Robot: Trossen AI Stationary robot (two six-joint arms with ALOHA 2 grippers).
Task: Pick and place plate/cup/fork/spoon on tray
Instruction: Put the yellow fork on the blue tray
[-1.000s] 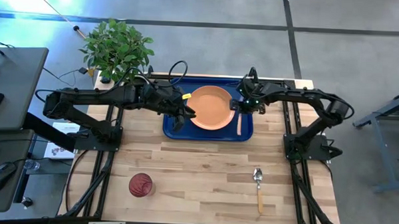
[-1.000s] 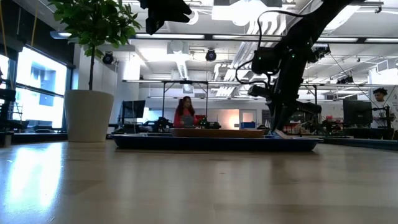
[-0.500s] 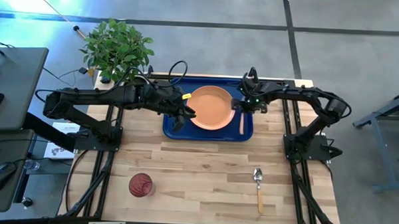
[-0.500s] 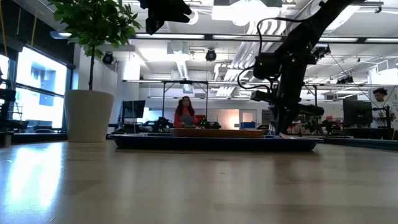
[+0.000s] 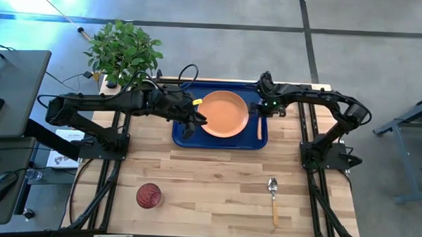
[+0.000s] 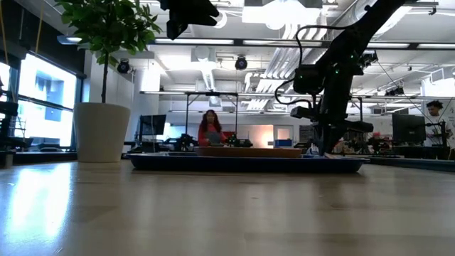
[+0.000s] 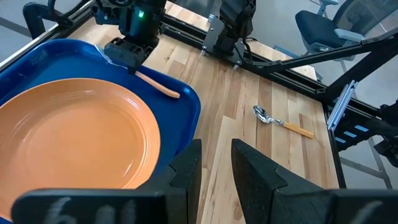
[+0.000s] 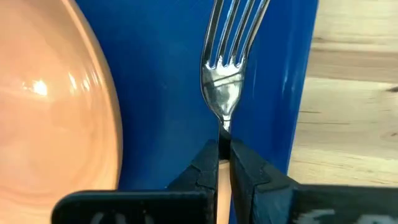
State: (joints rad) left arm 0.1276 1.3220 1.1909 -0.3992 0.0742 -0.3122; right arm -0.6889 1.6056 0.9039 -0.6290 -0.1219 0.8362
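Observation:
The orange plate (image 5: 224, 113) lies in the blue tray (image 5: 183, 137) at the table's far middle. My right gripper (image 5: 263, 108) is shut on the fork (image 8: 225, 74) over the tray's right strip, between the plate and the tray's right rim. My left gripper (image 5: 196, 122) is open and empty, above the tray's left part beside the plate. The dark red cup (image 5: 150, 196) stands on the table at the near left. The spoon (image 5: 273, 194) lies flat at the near right. My right gripper pinches the fork's thin neck (image 8: 224, 129) between its two fingers, just behind the tines. The tines stick out past the fingertips. The tan handle (image 7: 158, 86) trails out behind the gripper, low along the tray floor beside the plate. The fingers point nearly straight down at the fork.
A potted plant (image 5: 122, 48) stands at the table's far left corner. The arm bases and dark frames (image 5: 322, 154) stand at both table sides. Bare wood lies between the tray and the near edge. People show in the room behind in the low view (image 6: 210, 126).
My right gripper has gone a little toward the table's right and far edges with the fork, which has slid closer to the tray's right rim.

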